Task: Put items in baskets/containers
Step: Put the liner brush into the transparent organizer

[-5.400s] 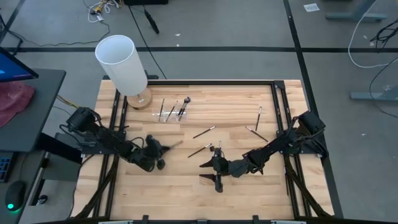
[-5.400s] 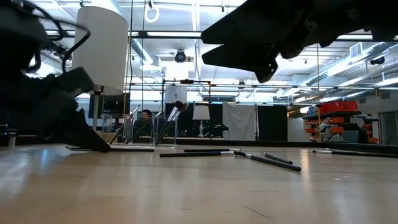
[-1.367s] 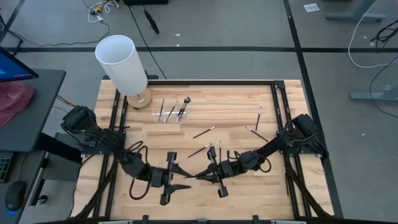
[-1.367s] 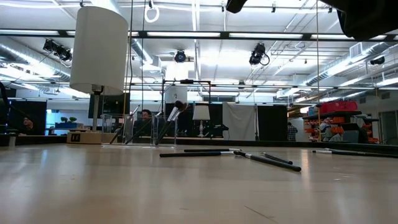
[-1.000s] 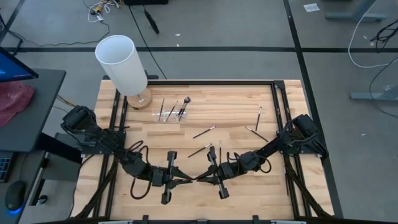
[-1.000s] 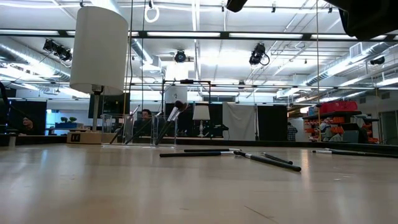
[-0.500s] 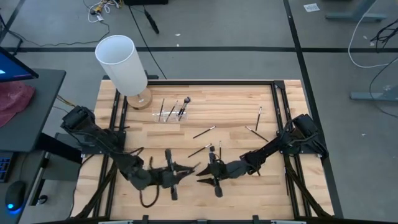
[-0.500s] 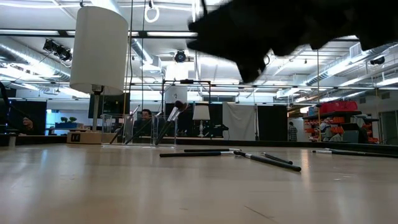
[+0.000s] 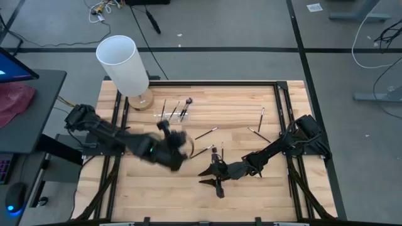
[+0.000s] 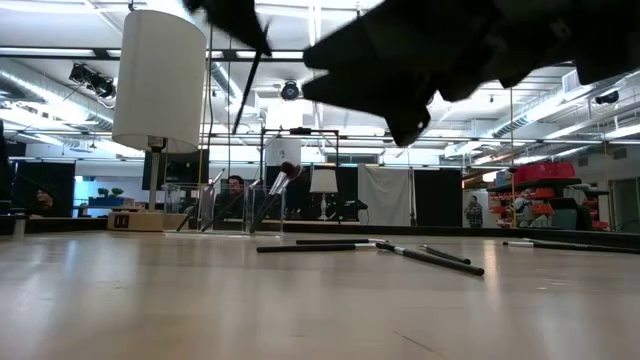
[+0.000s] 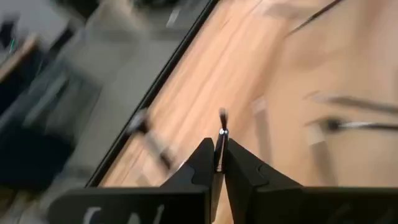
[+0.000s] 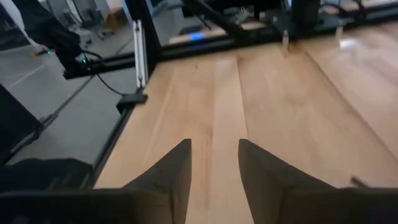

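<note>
Left gripper [image 11: 218, 163] took brush [image 11: 221, 134] — right gripper [image 12: 213, 163] released

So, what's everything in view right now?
Holder: one, clear, far left of table, beside the cylinder.
Brushes in holder: about three, dark, leaning.
Loose brushes: at least four, dark, lying mid-table and far right.
Held brush: one, dark, pinched above the table.
Cylinder: one, white, on a round wooden base, far left corner.
Table: one, light wood, black frame.
Cloth: one, red, on a desk left of the table.
Left gripper: dark, shut on the held brush, near the holder.
Right gripper: dark, open, empty, mid-table, near side.
</note>
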